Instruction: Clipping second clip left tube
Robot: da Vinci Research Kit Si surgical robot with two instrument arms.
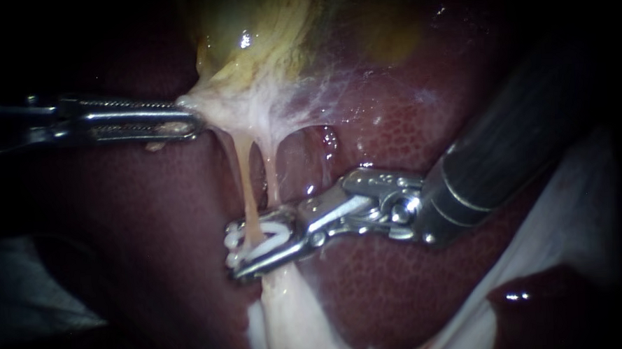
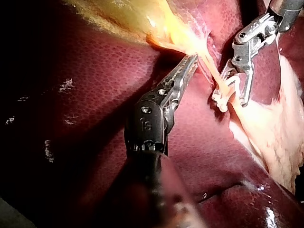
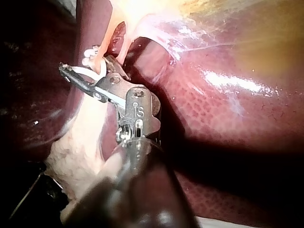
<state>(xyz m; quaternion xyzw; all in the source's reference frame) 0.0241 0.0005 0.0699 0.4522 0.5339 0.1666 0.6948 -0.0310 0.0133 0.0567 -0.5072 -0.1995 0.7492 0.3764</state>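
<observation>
The yellowish gallbladder point(image 1: 263, 29) narrows into pale stretched tissue from which two thin tubes run down: the left tube point(image 1: 245, 181) and the right tube point(image 1: 271, 176). My left instrument point(image 1: 186, 120) comes in level from the left, its jaws shut on the pale tissue at the gallbladder's narrow end point(image 2: 192, 59). My right instrument point(image 1: 241, 253) reaches in from the right. Its jaws stand apart around the left tube, holding a white clip point(image 1: 261, 241) that straddles this tube point(image 2: 223, 97) point(image 3: 85, 71). The right tube passes behind the upper jaw, outside the clip.
Dark red liver point(image 1: 152, 223) lies under and around everything. Pale fatty tissue point(image 1: 289, 315) spreads below the clip. A white cloth point(image 1: 578, 205) lies at the right behind my right instrument's dark shaft point(image 1: 506, 145).
</observation>
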